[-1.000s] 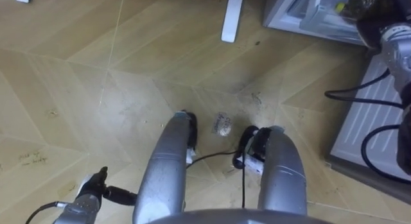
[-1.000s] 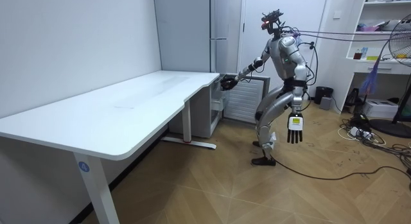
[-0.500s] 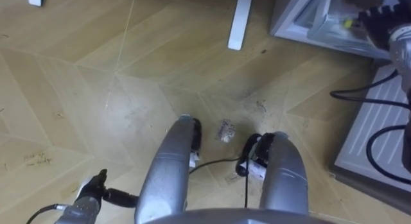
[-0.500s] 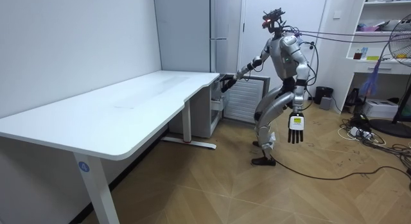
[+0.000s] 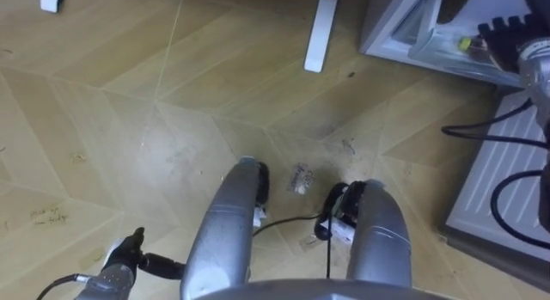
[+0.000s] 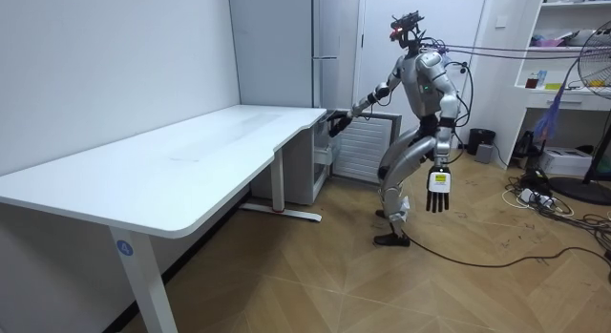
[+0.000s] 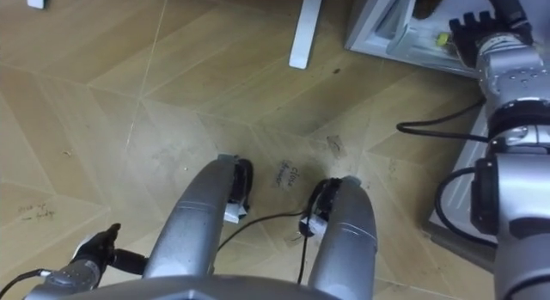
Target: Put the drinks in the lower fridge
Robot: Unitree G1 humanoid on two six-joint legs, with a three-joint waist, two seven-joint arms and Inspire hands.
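Drink, possibly: 1 small yellow-marked item (image 5: 464, 44) sits in the open lower fridge (image 5: 404, 29), just beside my right hand (image 7: 481, 29); those fingers are open and do not grip it. My left hand (image 6: 437, 185) hangs at my side, fingers straight. I stand on wood floor (image 5: 129, 119), beside the end of the white desk (image 6: 191, 161).

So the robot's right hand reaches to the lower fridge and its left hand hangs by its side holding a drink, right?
Not quite: the left hand hangs by its side with straight fingers and holds nothing, as the room view shows. The right hand does reach to the lower fridge.
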